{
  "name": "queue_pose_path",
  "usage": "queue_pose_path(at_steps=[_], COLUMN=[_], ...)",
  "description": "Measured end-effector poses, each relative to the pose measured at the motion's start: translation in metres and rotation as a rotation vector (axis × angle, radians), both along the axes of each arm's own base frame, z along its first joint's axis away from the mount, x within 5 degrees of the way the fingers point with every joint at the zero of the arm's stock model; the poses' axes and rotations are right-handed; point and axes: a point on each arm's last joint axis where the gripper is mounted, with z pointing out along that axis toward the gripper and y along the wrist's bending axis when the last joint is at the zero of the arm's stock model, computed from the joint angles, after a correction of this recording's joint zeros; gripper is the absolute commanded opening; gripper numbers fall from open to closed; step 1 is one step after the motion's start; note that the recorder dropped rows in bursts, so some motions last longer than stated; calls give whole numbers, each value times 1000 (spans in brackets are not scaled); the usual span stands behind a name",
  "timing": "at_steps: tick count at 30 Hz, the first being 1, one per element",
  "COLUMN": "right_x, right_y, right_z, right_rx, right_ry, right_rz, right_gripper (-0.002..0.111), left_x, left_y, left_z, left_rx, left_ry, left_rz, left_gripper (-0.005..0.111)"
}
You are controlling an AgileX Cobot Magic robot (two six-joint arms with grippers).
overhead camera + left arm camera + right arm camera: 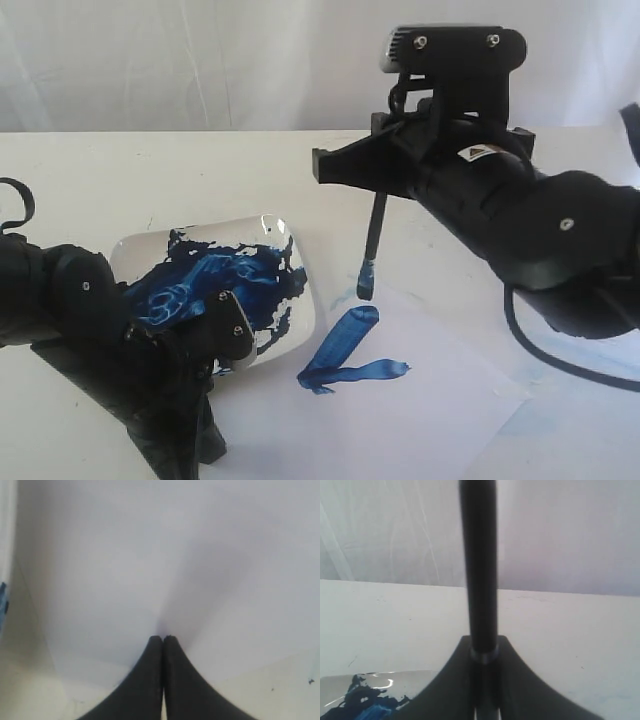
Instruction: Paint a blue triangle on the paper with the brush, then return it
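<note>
We see the right tool (381,190) clamped on the brush (373,235), upright, tip at the paper (430,420) edge (touching or not, unclear), ready for the 3rd side: the blue triangle (345,358) has only 2 strokes. The left tool (163,641), jaws together, holds the paper flat, we think.

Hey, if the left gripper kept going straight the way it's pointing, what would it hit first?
The paper. The left gripper, jaws together, points straight at the white sheet with nothing in between; its tips look very near it, though I can't tell if they touch.
</note>
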Motion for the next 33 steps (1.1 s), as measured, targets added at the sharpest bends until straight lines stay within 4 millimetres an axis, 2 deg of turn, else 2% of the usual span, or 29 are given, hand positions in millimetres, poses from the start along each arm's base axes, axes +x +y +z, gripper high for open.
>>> queue_pose_path(at_steps=[6,14,24,33], right_x=[2,3,9,9], right_y=[-8,-10,-8,-7], right_z=[-4,-5,-16,-15], right_rx=[39,48,82,95], right_ry=[72,75,92,83], right_rz=[-117,-140,-200,-192], right_gripper=[0,0,0,0], left_x=[0,0,0,0], left_y=[0,0,0,0], left_z=[0,0,0,0], left_rx=[0,0,0,0], left_ry=[0,0,0,0], left_rz=[0,0,0,0], left_gripper=[0,0,0,0])
